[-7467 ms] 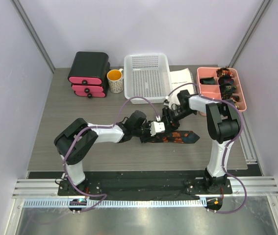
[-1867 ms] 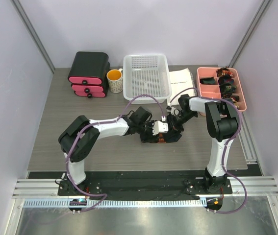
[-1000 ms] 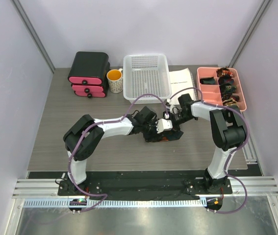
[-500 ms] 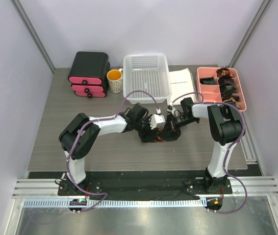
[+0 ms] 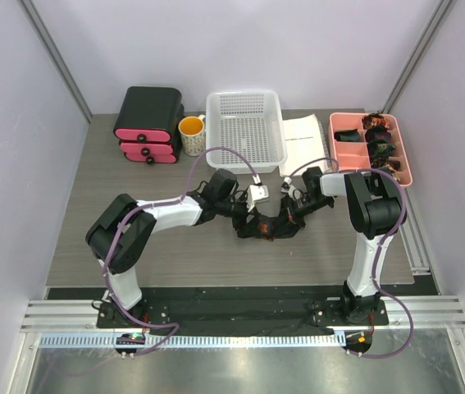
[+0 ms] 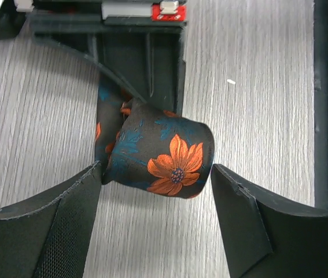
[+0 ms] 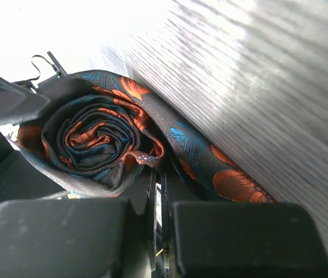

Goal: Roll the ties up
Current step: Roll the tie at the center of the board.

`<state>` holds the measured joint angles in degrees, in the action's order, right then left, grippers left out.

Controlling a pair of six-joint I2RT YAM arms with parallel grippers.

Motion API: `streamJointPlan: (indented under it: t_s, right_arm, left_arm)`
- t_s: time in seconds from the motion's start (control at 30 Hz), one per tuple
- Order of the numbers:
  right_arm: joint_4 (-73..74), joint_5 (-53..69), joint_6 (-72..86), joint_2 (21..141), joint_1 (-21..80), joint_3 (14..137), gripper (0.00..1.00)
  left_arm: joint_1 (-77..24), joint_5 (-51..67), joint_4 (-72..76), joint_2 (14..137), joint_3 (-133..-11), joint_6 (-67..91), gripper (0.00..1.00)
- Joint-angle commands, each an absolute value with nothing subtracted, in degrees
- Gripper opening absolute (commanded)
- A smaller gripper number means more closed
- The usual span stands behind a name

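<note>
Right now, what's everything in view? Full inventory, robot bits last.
rolled tie: 1, dark with orange flowers, table centre, between the end effectors
coiled ties: several, exact count unclear, dark and orange, in the tray
tray: 1, pink, divided, far right
basket: 1, white mesh, far centre
mug: 1, white outside, orange inside, left of the basket
drawer unit: 1, black with pink fronts, far left
paper: 1, white, between basket and tray
table: 1, grey wood grain
left end effector: 1, black, open, straddling the rolled tie
right end effector: 1, black, shut, apparently pinching the rolled tie's edge
</note>
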<state>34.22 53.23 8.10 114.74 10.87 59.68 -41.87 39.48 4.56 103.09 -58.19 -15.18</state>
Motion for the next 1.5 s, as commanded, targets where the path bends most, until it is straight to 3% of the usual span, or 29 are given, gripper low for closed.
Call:
streamJointPlan:
  t_s: [0.0,0.33,0.53,0.67,0.7,0.8,0.9,1.03,1.13,1.27,1.47]
  right_arm:
    - [32.96,38.06,5.27,118.56,10.99,60.38,0.01]
    - [34.36,38.32,5.27,119.44,11.07,61.70,0.01]
    - [34.63,38.85,5.10,119.62,11.34,61.79,0.01]
    - [34.80,40.07,5.01,119.10,11.69,62.05,0.01]
    - [34.89,40.95,4.75,118.74,11.60,62.05,0.01]
    - [34.80,42.35,4.66,115.59,11.43,61.61,0.02]
    - [35.24,44.82,4.92,112.43,10.73,61.70,0.08]
    - [38.49,46.75,3.96,109.25,9.67,64.24,0.28]
    - [39.29,46.76,4.04,107.76,8.88,65.30,0.35]
    - [38.06,44.83,4.66,109.94,8.96,66.18,0.32]
    - [37.27,38.86,4.22,114.43,9.58,65.31,0.13]
  left_arm:
    - [-42.53,43.16,13.44,101.95,-55.90,-18.36,0.76]
    - [-46.05,38.50,19.33,104.24,-54.05,-28.65,0.77]
    - [-47.64,36.04,14.86,106.34,-57.12,-32.69,0.73]
    - [-48.78,33.58,5.14,108.36,-62.47,-34.01,0.55]
    - [-48.69,31.83,3.10,109.41,-63.62,-32.80,0.44]
    - [-48.78,29.63,-3.58,109.86,-65.66,-32.08,0.28]
    - [-48.78,28.48,-6.05,109.16,-63.99,-32.17,0.22]
    - [-48.78,27.95,-7.90,108.90,-62.49,-32.69,0.19]
    - [-48.69,27.86,-8.35,109.33,-61.96,-32.87,0.15]
    - [-48.61,27.95,-8.35,109.95,-62.23,-32.87,0.10]
    - [-48.08,26.55,-7.04,109.95,-62.40,-31.38,0.09]
